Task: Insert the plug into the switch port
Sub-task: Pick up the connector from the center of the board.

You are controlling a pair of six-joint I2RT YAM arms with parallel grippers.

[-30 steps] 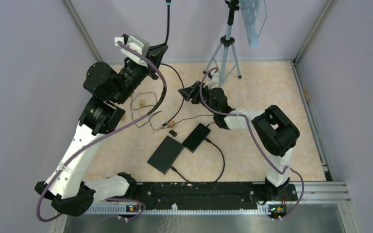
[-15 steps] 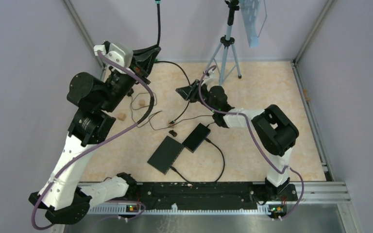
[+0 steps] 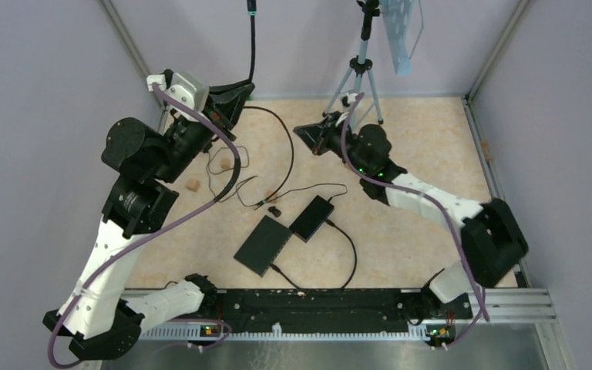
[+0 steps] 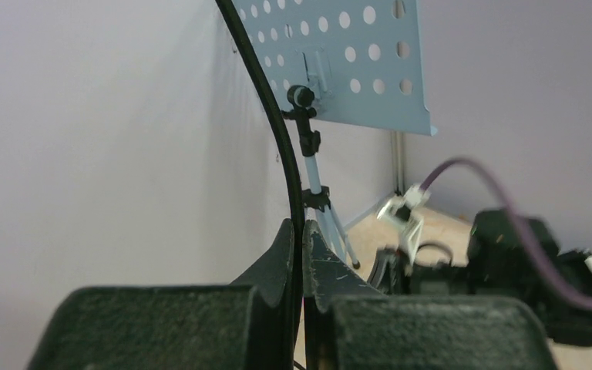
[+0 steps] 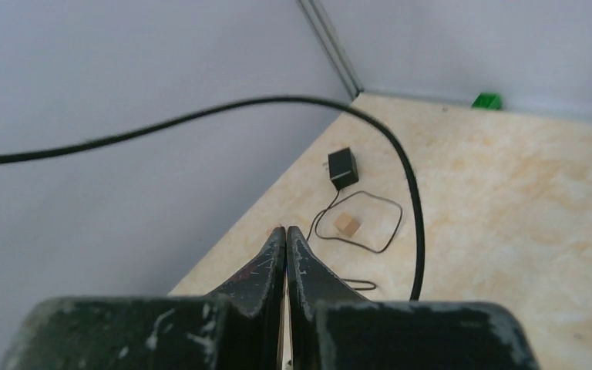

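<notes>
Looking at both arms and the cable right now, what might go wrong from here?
The left hand pinches the black cable far from its green-tipped plug, so the plug may swing and miss the switch.
The right hand is shut on nothing; the cable loops ahead of it, ungrasped.
The tripod stands close to it; a snag seems possible.

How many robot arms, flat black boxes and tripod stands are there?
Robot arms: 2
Flat black boxes: 2
Tripod stands: 1
Total: 5
</notes>
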